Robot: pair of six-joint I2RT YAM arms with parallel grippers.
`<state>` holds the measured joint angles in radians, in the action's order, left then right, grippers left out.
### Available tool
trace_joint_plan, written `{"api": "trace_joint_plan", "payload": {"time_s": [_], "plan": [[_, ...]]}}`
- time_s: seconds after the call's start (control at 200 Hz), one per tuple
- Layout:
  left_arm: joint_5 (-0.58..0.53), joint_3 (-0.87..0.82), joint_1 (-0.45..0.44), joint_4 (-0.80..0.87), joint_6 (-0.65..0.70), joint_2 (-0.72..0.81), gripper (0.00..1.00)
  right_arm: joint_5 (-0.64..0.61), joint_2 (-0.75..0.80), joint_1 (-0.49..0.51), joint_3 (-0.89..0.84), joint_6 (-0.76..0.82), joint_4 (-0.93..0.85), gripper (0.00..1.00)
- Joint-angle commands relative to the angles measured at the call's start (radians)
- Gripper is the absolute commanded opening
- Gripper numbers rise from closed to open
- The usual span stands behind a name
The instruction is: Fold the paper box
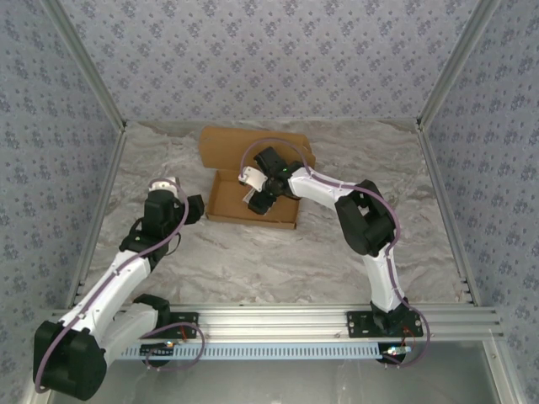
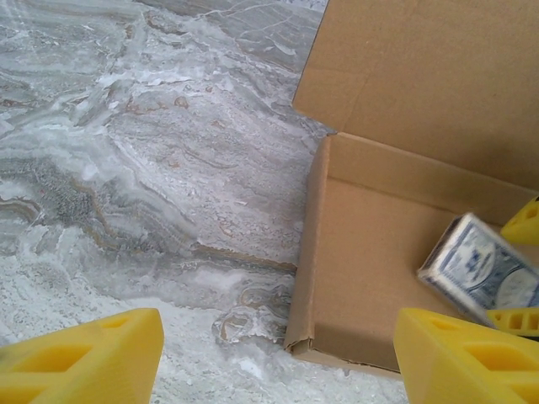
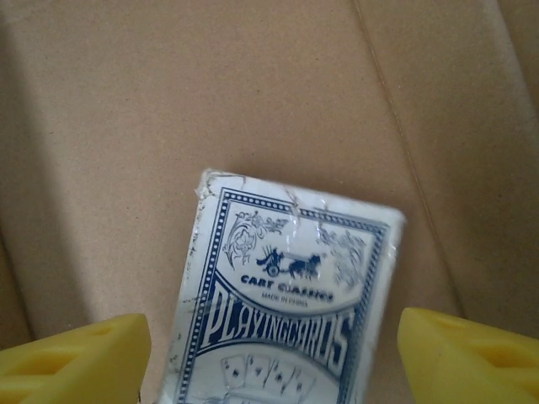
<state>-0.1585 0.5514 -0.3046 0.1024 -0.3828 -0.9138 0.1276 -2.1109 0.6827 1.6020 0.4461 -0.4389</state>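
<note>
Brown paper box [image 1: 226, 195]: lid open, tray lying under the right hand and just right of the left hand.
Right hand [image 3: 274, 324]: tipped down into the tray, fingers apart, flanking a playing-card pack [image 3: 286, 278] without touching it.
Left hand [image 2: 278, 328]: raised over the counter [image 2: 126, 168], fingers apart, empty.

left hand [image 2: 278, 328] spread wide, right hand [image 3: 274, 324] parted
</note>
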Motion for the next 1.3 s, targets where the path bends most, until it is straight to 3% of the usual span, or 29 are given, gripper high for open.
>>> {"api": "trace_joint_plan", "payload": {"time_s": [0.0, 0.26, 0.51, 0.68, 0.85, 1.049, 1.299], "plan": [[-0.025, 0.043, 0.006, -0.045, 0.012, -0.026, 0.73, -0.008, 0.067, -0.01, 0.011, 0.001, -0.01, 0.8], [-0.028, 0.092, 0.044, -0.126, 0.036, -0.093, 0.76, -0.011, 0.271, -0.03, -0.164, -0.083, 0.082, 0.81], [0.214, 0.127, 0.224, -0.29, 0.106, -0.24, 0.77, -0.041, 0.642, -0.055, -0.543, -0.229, 0.265, 0.82], [0.408, 0.216, 0.292, -0.279, 0.188, -0.349, 0.77, -0.035, 0.808, -0.221, -0.685, -0.308, 0.364, 0.82], [0.486, 0.32, 0.293, -0.205, 0.306, -0.418, 0.77, 0.033, 0.775, -0.349, -0.663, -0.311, 0.435, 0.86], [0.532, 0.431, 0.293, -0.117, 0.41, -0.517, 0.78, 0.164, 0.605, -0.394, -0.55, -0.248, 0.463, 0.87], [0.671, 0.522, 0.308, -0.106, 0.505, -0.64, 0.79, 0.228, 0.473, -0.4, -0.457, -0.215, 0.459, 0.67]]}}
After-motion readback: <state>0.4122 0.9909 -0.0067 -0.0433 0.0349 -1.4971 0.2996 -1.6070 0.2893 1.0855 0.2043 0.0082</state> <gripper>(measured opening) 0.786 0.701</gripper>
